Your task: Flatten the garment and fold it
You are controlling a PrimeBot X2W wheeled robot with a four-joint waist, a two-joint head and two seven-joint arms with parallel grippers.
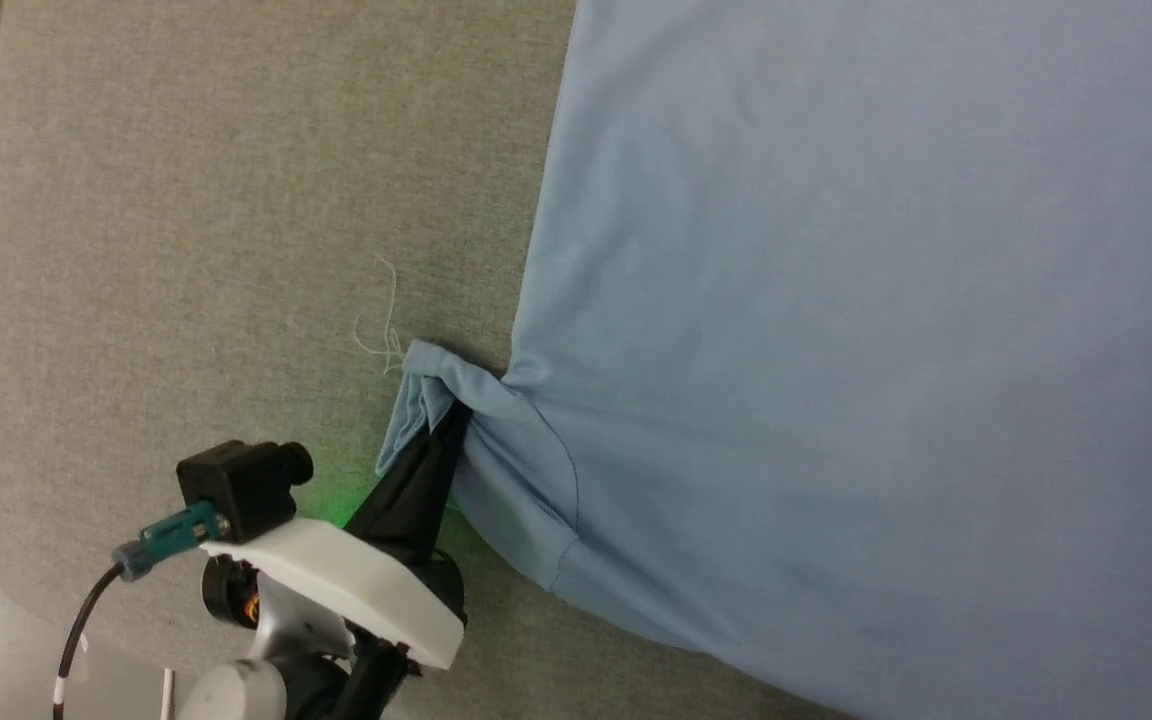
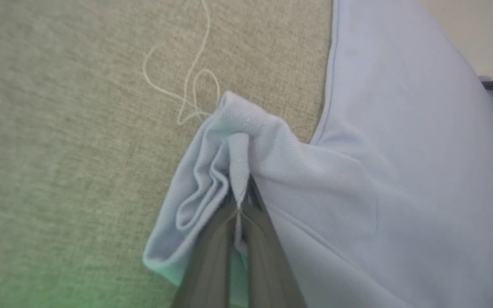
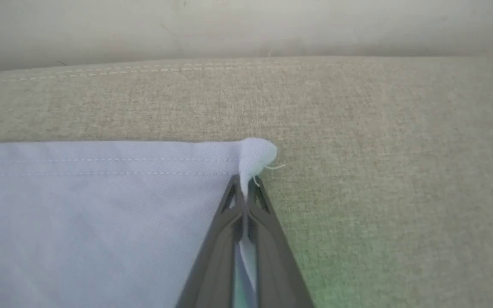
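While the left gripper angles up from lower left, we note it pinching the bunched sleeve, right gripper pressed on a hem corner, light blue shirt flat on grey woven surface, side edge running up the head view.

A fabric-covered work surface in coarse grey-beige woven cloth, with a rounded corner at the lower left of the head view. A double line of pale stitching runs along one edge. A light blue knit shirt lies spread over the surface's right-hand side, mostly smooth and flat. At the shirt's left edge, one short sleeve is bunched into soft folds. A loose white thread (thin, looped and curling) lies on the bare cloth, its end touching the bunched sleeve. A hemmed corner of the shirt is gathered into a small knob near the stitched edge.
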